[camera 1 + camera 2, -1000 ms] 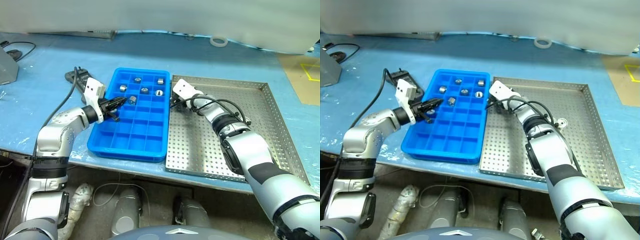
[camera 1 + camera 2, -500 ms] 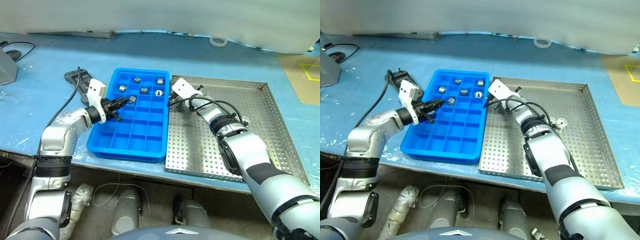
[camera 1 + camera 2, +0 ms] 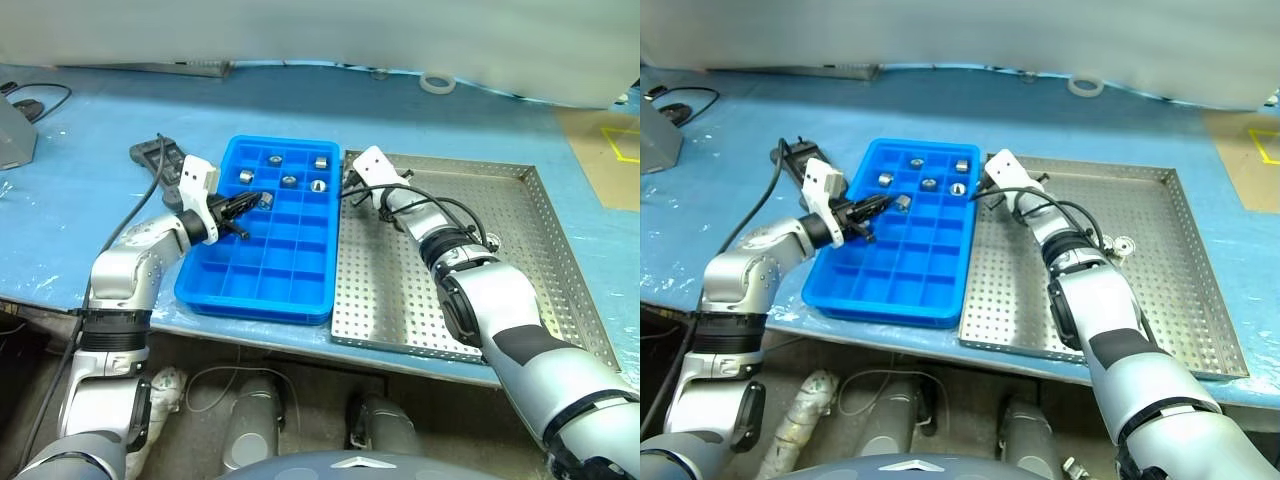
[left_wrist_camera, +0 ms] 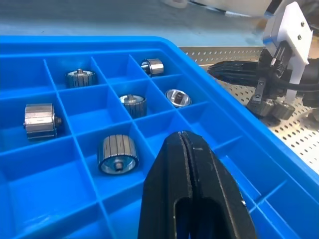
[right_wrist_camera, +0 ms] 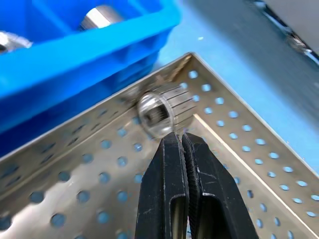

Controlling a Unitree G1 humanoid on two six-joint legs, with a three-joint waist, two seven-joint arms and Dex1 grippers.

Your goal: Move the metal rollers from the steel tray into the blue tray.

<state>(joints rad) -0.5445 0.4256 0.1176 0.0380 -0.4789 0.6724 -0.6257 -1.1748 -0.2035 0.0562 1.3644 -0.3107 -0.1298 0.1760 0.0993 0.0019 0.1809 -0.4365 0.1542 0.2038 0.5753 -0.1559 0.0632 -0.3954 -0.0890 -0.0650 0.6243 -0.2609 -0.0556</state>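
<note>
1. Our right gripper point(image 5: 180, 142) is pinched together on nothing; a metal roller point(image 5: 160, 109) lies just past its tips in the steel tray point(image 3: 520, 240) corner.
2. Our left gripper point(image 4: 185, 144), also closed and empty, hovers over the blue tray point(image 4: 249, 154), another roller point(image 4: 117, 155) just beside it.
3. We judge the rollers rigid, smooth and prone to rolling; take one across its ribbed sides.

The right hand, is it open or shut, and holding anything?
Shut and empty. In its wrist view the right hand's black fingers press together, and a roller lies just beyond their tips in the steel tray.
</note>
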